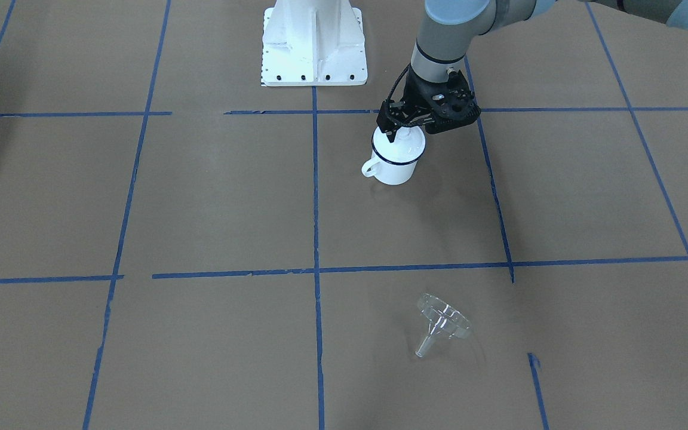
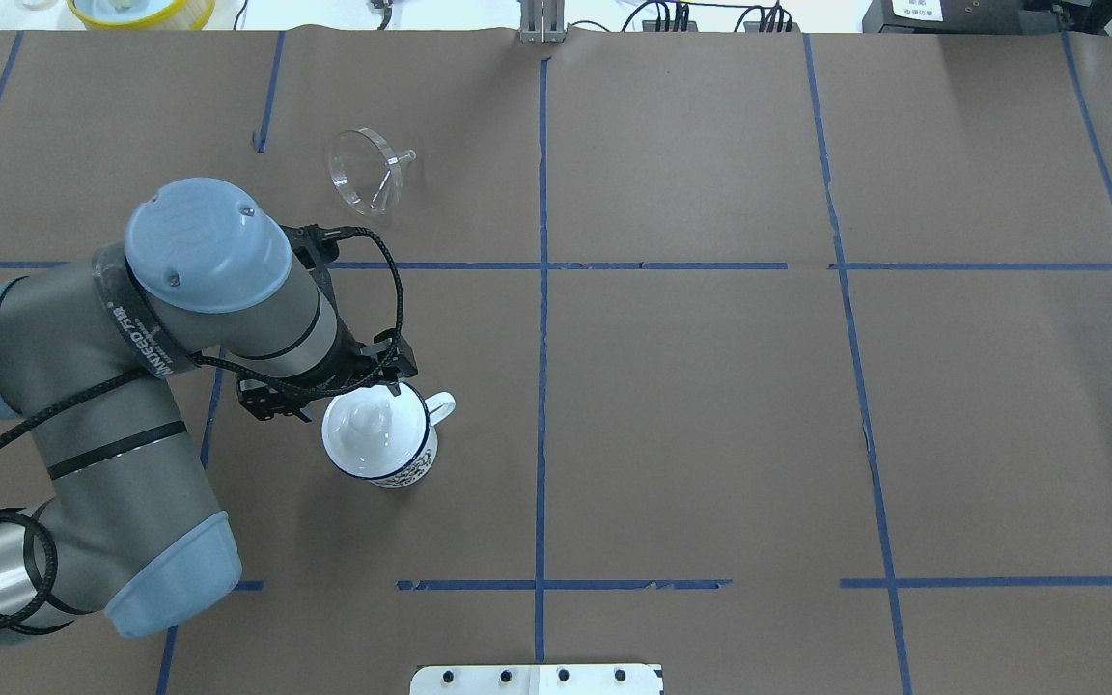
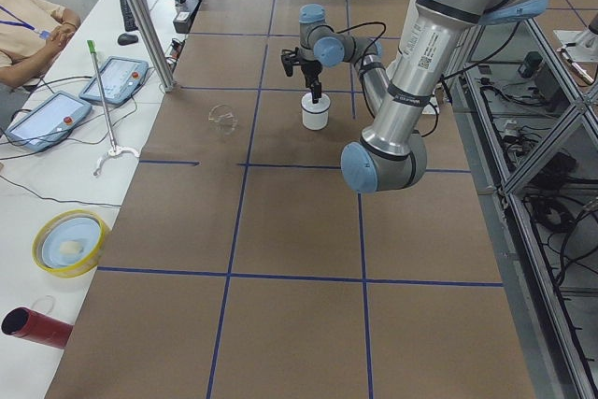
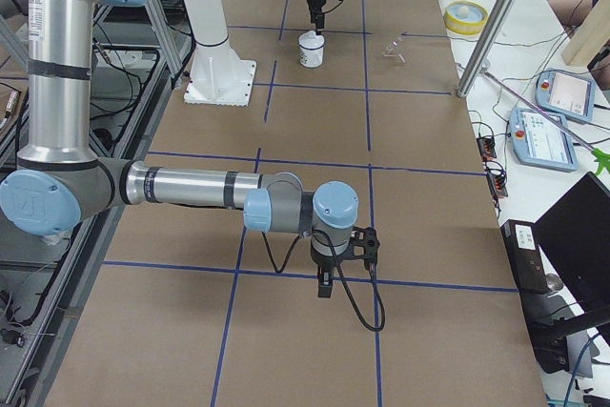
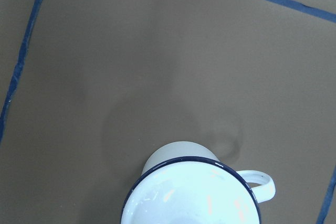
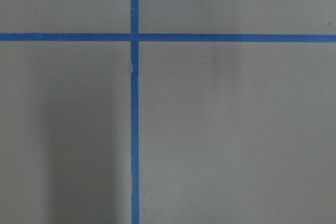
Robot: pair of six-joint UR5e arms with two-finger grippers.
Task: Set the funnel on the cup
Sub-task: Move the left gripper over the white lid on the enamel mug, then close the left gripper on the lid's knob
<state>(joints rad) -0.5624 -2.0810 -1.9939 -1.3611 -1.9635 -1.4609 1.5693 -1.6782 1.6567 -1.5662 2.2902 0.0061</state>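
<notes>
The cup could get knocked over by the left pincer at its rim (apart or together, can't be told).

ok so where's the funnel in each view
Front-facing: funnel lower centre, right of the middle line.
Overhead: funnel upper left.
Exterior left: funnel left of centre.
Exterior right: funnel near top, right of centre.
Left wrist: not in it.
Right wrist: not in it.
Shared landmark: cup.
</notes>
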